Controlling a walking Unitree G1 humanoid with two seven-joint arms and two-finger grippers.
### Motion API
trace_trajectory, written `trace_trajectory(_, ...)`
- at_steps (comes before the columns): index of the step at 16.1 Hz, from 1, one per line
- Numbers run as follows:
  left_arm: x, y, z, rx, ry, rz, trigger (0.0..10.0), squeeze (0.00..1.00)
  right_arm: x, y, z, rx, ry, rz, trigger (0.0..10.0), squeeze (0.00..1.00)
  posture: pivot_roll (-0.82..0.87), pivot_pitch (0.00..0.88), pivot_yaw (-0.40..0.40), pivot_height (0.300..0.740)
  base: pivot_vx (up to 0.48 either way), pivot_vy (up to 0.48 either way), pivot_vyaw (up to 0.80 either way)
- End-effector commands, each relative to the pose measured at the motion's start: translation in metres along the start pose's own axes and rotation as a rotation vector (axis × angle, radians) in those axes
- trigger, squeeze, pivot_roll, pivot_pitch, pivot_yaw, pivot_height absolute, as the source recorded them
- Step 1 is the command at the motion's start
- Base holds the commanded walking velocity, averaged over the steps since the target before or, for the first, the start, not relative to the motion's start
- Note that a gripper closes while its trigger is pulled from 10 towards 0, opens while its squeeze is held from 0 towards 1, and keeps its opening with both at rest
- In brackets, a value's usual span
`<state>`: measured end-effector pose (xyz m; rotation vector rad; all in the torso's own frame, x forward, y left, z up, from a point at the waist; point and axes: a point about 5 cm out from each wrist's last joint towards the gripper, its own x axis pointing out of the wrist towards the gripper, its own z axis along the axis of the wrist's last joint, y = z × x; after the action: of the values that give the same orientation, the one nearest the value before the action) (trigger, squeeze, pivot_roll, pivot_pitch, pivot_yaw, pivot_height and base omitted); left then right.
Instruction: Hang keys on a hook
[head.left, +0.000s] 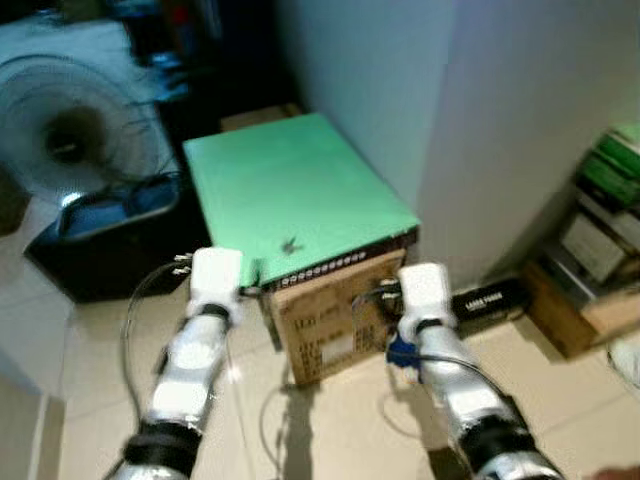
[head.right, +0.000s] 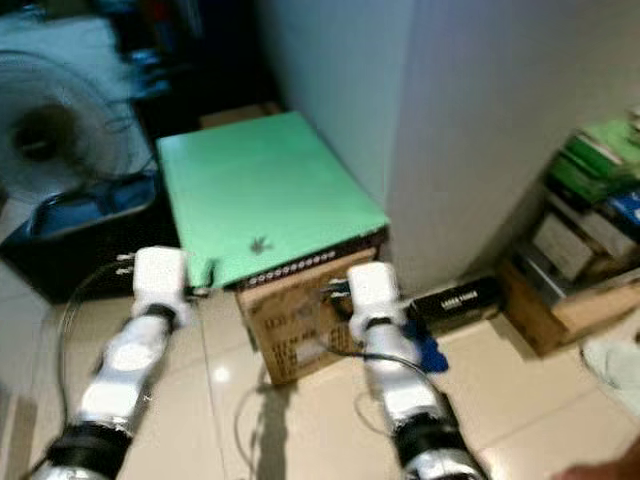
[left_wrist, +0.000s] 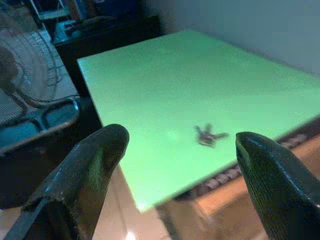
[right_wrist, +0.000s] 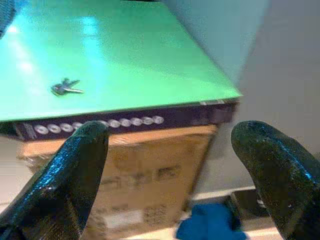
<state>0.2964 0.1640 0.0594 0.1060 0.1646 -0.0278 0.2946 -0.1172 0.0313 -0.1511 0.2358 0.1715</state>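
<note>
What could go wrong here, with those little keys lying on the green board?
The keys lie flat near the front edge of the smooth green board; a clumsy pinch could push them off to the floor. They are small and thin, so the left gripper's wide-open fingers may close on nothing. The board rests on a cardboard box, so pressing down hard might tip it.

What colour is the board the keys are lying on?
Light green; the board under the keys shows best in the left wrist view.
</note>
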Motion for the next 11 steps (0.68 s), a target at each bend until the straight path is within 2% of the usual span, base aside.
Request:
trace_trajectory(1, 0.0035, -0.0098, 0.0068, 0.006, -0.02, -0.024, 10.0, 0.0, 0.0005, -0.0111, 0.0028, -0.014, -0.005, -0.021, 10.0, 0.0, -0.18, 0.0, 0.094, 0.74, 0.458, 0.0, 0.0)
trace_trajectory(10, 0.0036, -0.0099, 0.0062, 0.008, -0.018, -0.025, 10.0, 0.0, -0.0016, -0.0071, 0.0003, -0.026, 0.007, 0.0, 10.0, 0.0, -0.18, 0.0, 0.103, 0.74, 0.456, 0.0, 0.0)
trace_trajectory(11, 0.0033, -0.0099, 0.0054, 0.007, -0.015, -0.026, 10.0, 0.0, -0.0017, -0.0063, -0.0012, -0.037, 0.018, 0.004, 10.0, 0.0, -0.18, 0.0, 0.103, 0.74, 0.409, 0.251, 0.0)
